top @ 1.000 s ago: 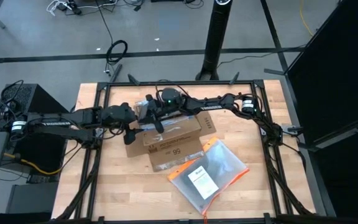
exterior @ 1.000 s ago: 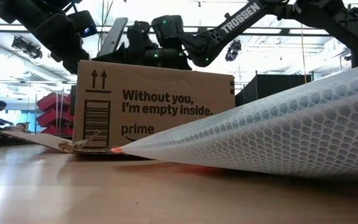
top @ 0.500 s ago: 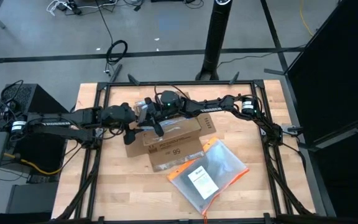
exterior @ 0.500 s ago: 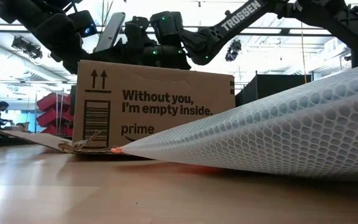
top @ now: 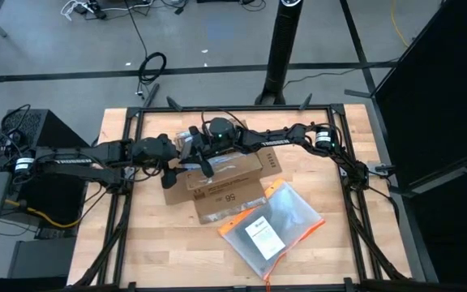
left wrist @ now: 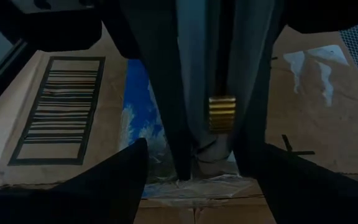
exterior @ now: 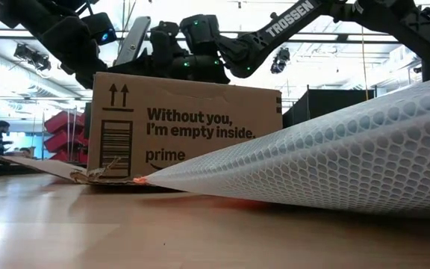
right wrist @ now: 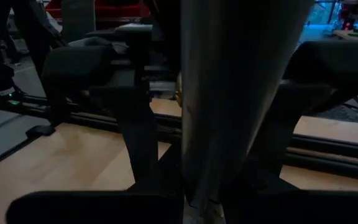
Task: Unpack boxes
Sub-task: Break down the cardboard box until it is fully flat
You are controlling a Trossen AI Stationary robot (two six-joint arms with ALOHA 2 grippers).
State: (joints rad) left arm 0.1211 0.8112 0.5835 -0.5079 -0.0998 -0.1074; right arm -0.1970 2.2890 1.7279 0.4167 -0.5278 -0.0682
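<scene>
The brown cardboard box (top: 221, 180) stands mid-table with one flap (top: 229, 199) lying flat toward the near edge. Its near wall (exterior: 185, 123) carries black print. My right gripper (top: 197, 150) reaches over the box's left end and is shut on a flat grey piece (exterior: 135, 41). That piece also shows in the left wrist view (left wrist: 213, 74). My left gripper (top: 175, 166) hangs open above the same end. Its fingers (left wrist: 120, 180) stand wide apart on either side of the grey piece, touching nothing that shows. My right gripper pinches the flat grey piece (right wrist: 229, 112) by its two broad faces between its two fingers. It comes nearly level from the table's right side. The piece stands steeply tilted above the box's left end. Its lower end (left wrist: 211, 149) is at the clear tape; whether they touch, I cannot tell.
A clear bubble pouch with an orange edge (top: 270, 227) lies near right of the box, one corner on the flat flap, and fills the low view's right (exterior: 334, 157). A black frame rail (top: 128, 203) runs around the wooden table. Bare wood lies along the near edge.
The grey piece's upper end has swung a little toward the table's left while my right gripper stays shut on it. Box, pouch and left arm have kept still.
</scene>
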